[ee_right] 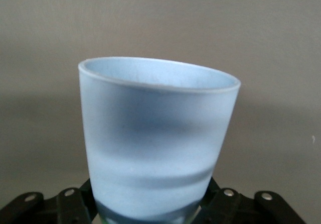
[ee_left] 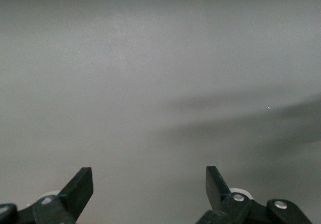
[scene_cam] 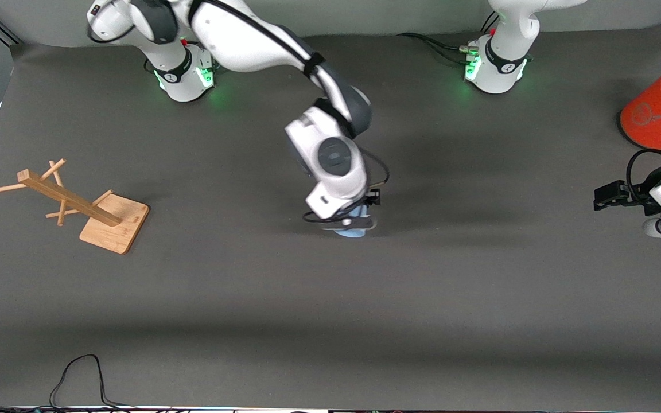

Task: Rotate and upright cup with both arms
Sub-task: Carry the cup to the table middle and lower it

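Note:
The light-blue cup (ee_right: 155,138) fills the right wrist view, its open rim pointing away from the camera and its narrow base end between the jaws. My right gripper (ee_right: 150,206) is shut on the cup. In the front view the right gripper (scene_cam: 359,221) is low over the middle of the table, and only a bit of the cup (scene_cam: 351,231) shows under the hand. I cannot tell whether the cup touches the table. My left gripper (scene_cam: 607,196) waits open at the left arm's end of the table. The left gripper (ee_left: 149,176) has only bare mat between its fingers.
A wooden rack (scene_cam: 78,203) stands upright on its base toward the right arm's end. A large orange cylinder with a grey top (scene_cam: 654,115) stands at the left arm's end, close to the left arm. A black cable (scene_cam: 78,373) loops at the table's front edge.

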Controlling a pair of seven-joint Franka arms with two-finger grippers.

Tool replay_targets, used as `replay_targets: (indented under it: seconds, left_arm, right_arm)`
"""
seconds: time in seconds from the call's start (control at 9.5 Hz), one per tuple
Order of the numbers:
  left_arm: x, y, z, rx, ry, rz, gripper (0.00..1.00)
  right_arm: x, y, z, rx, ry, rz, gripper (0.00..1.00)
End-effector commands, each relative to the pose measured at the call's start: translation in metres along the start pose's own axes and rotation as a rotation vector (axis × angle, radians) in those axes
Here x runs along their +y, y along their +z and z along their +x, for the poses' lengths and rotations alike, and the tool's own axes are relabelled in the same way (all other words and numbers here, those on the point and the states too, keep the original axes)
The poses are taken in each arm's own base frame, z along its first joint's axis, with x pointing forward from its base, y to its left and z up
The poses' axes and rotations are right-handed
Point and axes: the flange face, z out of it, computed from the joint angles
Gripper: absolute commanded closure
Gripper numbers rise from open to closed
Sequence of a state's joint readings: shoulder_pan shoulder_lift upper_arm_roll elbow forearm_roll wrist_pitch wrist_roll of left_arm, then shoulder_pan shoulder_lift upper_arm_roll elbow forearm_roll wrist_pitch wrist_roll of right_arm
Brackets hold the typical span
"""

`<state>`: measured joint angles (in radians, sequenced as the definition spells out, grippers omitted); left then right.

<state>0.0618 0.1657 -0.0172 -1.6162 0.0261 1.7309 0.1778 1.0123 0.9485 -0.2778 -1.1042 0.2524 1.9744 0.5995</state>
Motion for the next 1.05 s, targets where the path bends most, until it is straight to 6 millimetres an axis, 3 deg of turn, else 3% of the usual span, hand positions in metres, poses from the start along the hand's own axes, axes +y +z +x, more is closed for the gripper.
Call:
replay_targets:
  seconds: [0.0, 0.21, 0.42, 0.53, 0.63, 0.84, 0.95]
  left_arm:
    - [-0.001, 0.002, -0.003, -0.007, 0.004, -0.001, 0.00]
    - [0.000, 0.004, -0.004, -0.017, 0.001, -0.009, 0.00]
    - [0.000, 0.006, -0.004, -0.020, 0.000, -0.010, 0.00]
    - [-0.001, 0.011, -0.004, -0.041, -0.018, -0.013, 0.00]
    - [0.005, 0.018, -0.003, -0.068, -0.104, -0.019, 0.00]
    - [0.030, 0.035, 0.012, -0.085, -0.270, -0.049, 0.00]
    - [0.037, 0.043, 0.017, -0.103, -0.300, -0.115, 0.00]
  right_arm:
    - [-0.017, 0.037, 0.001, 0.090, -0.268, -0.144, 0.76]
    - [-0.024, 0.053, -0.007, 0.114, -0.473, -0.255, 0.76]
    - [-0.032, 0.060, -0.017, 0.111, -0.528, -0.278, 0.74]
    - [-0.040, 0.067, -0.026, 0.109, -0.524, -0.282, 0.64]
    - [-0.048, 0.068, -0.034, 0.119, -0.455, -0.276, 0.06]
    - [-0.049, 0.067, -0.036, 0.116, -0.413, -0.264, 0.00]
    - [-0.050, 0.054, -0.038, 0.109, -0.393, -0.252, 0.00]
